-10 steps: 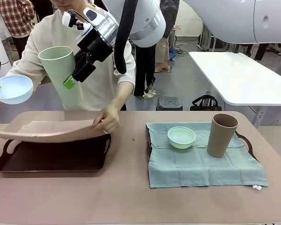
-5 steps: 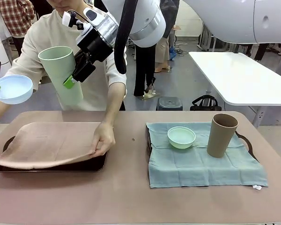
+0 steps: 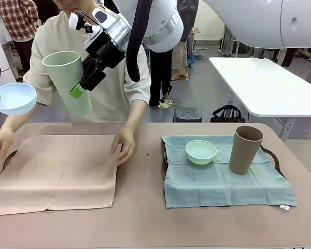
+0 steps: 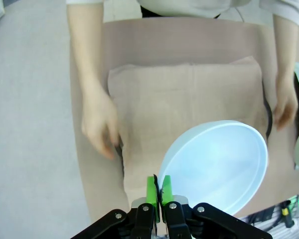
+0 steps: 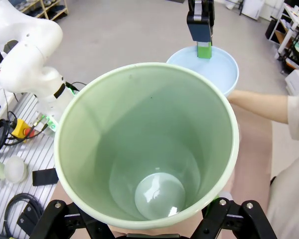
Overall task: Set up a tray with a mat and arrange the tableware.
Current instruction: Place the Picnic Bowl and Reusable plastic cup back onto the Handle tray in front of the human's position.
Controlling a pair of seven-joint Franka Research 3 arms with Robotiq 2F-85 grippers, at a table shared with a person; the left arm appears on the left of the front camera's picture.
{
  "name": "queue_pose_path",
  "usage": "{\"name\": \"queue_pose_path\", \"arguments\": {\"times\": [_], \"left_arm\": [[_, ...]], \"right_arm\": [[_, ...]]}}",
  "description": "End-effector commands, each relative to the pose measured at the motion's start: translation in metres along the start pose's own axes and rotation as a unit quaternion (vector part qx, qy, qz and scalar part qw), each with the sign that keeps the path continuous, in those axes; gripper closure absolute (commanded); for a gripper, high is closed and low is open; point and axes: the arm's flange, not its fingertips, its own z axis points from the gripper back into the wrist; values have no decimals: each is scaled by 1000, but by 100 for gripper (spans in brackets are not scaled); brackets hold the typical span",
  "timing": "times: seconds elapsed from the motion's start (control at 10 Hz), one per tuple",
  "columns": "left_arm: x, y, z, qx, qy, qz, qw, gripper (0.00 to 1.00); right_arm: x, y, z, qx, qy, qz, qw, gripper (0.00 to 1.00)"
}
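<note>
Tableware is split between air and table, apparently so the left tray is free while its mat goes down. The left gripper (image 4: 157,191) is pinched together on the rim of the pale blue bowl (image 3: 13,98), holding it aloft at the table's left edge, above the pink mat (image 3: 54,174). The right gripper (image 3: 83,78) is clamped around the light green cup (image 3: 68,85), which hangs tilted and high over the same side. The person's hands (image 3: 124,145) are off the pink mat, at either side of it, and it lies over the dark tray (image 3: 9,155), of which little shows. On the right, the mint green bowl (image 3: 200,152) and brown cup (image 3: 244,149) already stand upright on the blue-green mat (image 3: 223,184), a likely model for the left setting.
</note>
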Motion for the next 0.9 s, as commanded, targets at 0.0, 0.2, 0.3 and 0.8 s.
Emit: {"name": "queue_pose_path", "arguments": {"times": [0.0,0.2,0.3,0.8], "left_arm": [[0,0,0,1,-7,-3,1000,100],[0,0,0,1,-7,-3,1000,100],[0,0,0,1,-7,-3,1000,100],[0,0,0,1,-7,-3,1000,100]], "right_arm": [[0,1,0,-1,4,5,1000,18],[0,1,0,-1,4,5,1000,18],[0,1,0,-1,4,5,1000,18],[0,1,0,-1,4,5,1000,18]]}}
